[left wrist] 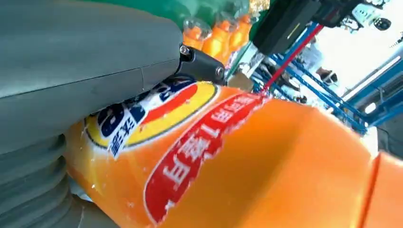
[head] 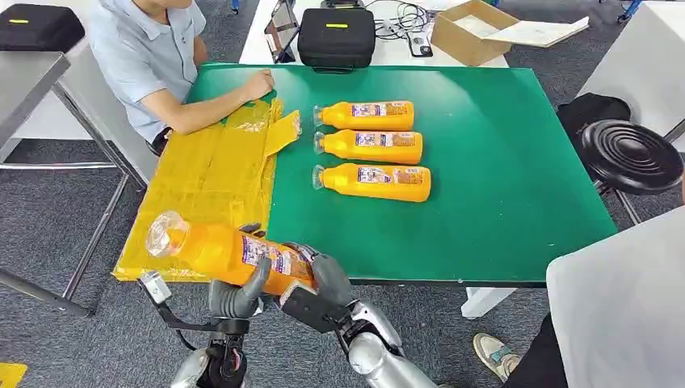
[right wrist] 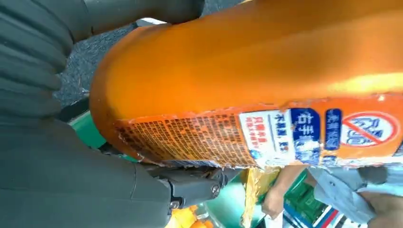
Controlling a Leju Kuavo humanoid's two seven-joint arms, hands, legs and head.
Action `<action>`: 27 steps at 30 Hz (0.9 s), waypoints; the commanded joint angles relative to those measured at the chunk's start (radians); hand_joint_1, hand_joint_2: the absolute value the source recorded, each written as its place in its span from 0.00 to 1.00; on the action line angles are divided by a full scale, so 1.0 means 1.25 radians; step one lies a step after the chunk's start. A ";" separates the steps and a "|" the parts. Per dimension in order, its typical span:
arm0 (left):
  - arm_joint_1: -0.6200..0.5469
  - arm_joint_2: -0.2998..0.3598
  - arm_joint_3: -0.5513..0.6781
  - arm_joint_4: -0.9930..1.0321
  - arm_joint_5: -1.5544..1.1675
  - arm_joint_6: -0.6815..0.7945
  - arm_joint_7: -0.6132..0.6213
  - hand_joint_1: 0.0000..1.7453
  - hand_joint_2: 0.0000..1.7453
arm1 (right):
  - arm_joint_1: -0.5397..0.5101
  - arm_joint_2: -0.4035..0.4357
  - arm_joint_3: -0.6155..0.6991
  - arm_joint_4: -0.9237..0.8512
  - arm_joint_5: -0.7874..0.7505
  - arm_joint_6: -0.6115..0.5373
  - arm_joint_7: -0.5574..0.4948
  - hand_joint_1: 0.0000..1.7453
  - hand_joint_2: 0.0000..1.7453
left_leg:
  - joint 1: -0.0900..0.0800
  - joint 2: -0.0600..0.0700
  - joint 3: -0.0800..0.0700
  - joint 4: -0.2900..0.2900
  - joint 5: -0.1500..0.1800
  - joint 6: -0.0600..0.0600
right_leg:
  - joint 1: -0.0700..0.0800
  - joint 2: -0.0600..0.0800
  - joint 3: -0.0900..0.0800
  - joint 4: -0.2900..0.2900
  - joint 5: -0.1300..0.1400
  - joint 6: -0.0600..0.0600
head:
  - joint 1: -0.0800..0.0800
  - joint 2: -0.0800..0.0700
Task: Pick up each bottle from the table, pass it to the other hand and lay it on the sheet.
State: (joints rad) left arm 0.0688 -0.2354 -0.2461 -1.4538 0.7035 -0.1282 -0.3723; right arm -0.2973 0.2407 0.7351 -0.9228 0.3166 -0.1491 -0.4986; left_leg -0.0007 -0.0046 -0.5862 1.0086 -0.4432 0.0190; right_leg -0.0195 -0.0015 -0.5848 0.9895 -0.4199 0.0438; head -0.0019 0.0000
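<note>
From the head view, the bottle (head: 230, 253) is held in the air just off the table's (head: 485, 210) near edge, its long axis running sideways across the robot with the clear cap end to the left, over the near corner of the yellow sheet (head: 206, 182). The left hand (head: 240, 295) curls up around its middle from below, and the right hand (head: 323, 283) grips the base end, so both hold it at once; the sheet lies forward and left, nearer the left arm. Three more bottles (head: 370, 149) lie in a row on the table, close together. In the left wrist view the bottle's label (left wrist: 190, 142) sits pressed against the grey thumb (left wrist: 85, 71). In the right wrist view the bottle's base (right wrist: 157, 90) stands clear of the hand's cover (right wrist: 57, 166), fingers closed around it.
</note>
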 commanded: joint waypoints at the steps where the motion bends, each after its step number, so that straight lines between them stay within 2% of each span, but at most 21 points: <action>1: -0.045 0.005 -0.017 0.028 0.013 -0.084 0.014 1.00 1.00 | 0.000 -0.014 0.056 0.070 0.004 0.027 0.003 0.13 1.00 | 0.001 -0.002 0.002 -0.001 0.000 -0.001 | 0.001 -0.002 0.003 -0.001 -0.001 -0.001 | 0.000 0.000; 2: -0.044 0.008 -0.021 0.030 0.013 -0.099 0.013 1.00 1.00 | 0.004 -0.013 0.050 0.066 0.001 0.026 0.005 0.00 1.00 | 0.000 -0.002 0.001 -0.001 0.000 0.000 | 0.000 -0.002 0.002 -0.001 -0.001 -0.001 | 0.000 0.000; 5: -0.045 0.010 -0.023 0.037 0.038 -0.146 0.021 1.00 1.00 | 0.006 -0.010 0.043 0.059 -0.002 0.029 0.013 0.00 1.00 | 0.000 -0.002 0.001 -0.001 0.000 0.000 | 0.000 -0.002 0.002 -0.001 -0.001 -0.001 | 0.000 0.000; 6: -0.045 0.010 -0.023 0.037 0.038 -0.146 0.021 1.00 1.00 | 0.006 -0.010 0.043 0.059 -0.002 0.029 0.013 0.00 0.00 | 0.001 -0.002 0.003 -0.001 0.000 -0.001 | 0.001 -0.003 0.004 -0.001 -0.001 -0.002 | 0.000 0.000; 12: -0.053 0.011 -0.007 0.059 0.060 -0.164 0.040 1.00 1.00 | 0.011 -0.011 0.035 0.045 -0.005 0.027 0.005 0.00 0.00 | 0.000 -0.002 0.001 -0.001 0.000 -0.001 | 0.001 -0.002 0.002 -0.001 -0.001 -0.001 | 0.000 0.000; 15: -0.077 0.015 0.031 0.103 -0.038 0.024 0.054 1.00 1.00 | 0.037 -0.024 0.023 0.000 0.007 -0.011 -0.019 0.00 0.00 | 0.001 -0.003 0.002 -0.001 0.000 -0.001 | 0.002 -0.003 0.003 -0.002 -0.001 -0.002 | 0.000 0.000; 17: -0.095 0.020 0.047 0.127 -0.040 0.050 0.052 1.00 1.00 | 0.049 -0.032 0.023 -0.022 0.013 -0.025 -0.025 0.00 0.00 | 0.001 -0.003 0.002 -0.001 0.000 -0.001 | 0.001 -0.003 0.003 -0.002 -0.001 -0.002 | 0.000 0.000; 20: -0.114 0.026 0.061 0.142 -0.118 0.150 0.009 1.00 1.00 | 0.067 -0.043 0.018 -0.057 0.031 -0.064 -0.038 0.00 0.00 | 0.001 -0.002 0.002 -0.001 0.000 -0.001 | 0.001 -0.002 0.003 -0.002 0.000 -0.002 | 0.000 0.000; 21: -0.123 0.039 0.049 0.142 -0.226 0.258 -0.039 1.00 1.00 | 0.076 -0.045 0.012 -0.067 0.039 -0.091 -0.045 0.00 0.00 | 0.001 -0.001 0.001 -0.001 0.000 -0.001 | 0.001 -0.001 0.002 -0.001 0.000 -0.001 | 0.000 0.000; 24: -0.143 0.046 0.040 0.154 -0.436 0.482 -0.122 1.00 1.00 | 0.088 -0.061 0.010 -0.092 0.073 -0.151 -0.060 0.00 0.00 | 0.000 -0.003 0.001 -0.001 0.000 -0.001 | 0.000 -0.003 0.002 -0.001 -0.001 -0.001 | 0.000 0.000; 27: -0.144 0.047 0.043 0.152 -0.437 0.482 -0.121 1.00 1.00 | 0.088 -0.065 0.009 -0.093 0.072 -0.149 -0.059 0.00 0.00 | 0.001 -0.002 0.001 -0.001 0.000 -0.001 | 0.001 -0.002 0.002 -0.001 -0.001 -0.002 | 0.000 0.000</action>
State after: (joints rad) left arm -0.0289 -0.2129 -0.1957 -1.3573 0.2995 0.3239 -0.4694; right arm -0.2022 0.2213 0.7431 -0.9857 0.3860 -0.2909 -0.5619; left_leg -0.0007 -0.0050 -0.5874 1.0086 -0.4432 0.0190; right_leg -0.0194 -0.0016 -0.5857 0.9895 -0.4198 0.0438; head -0.0019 0.0000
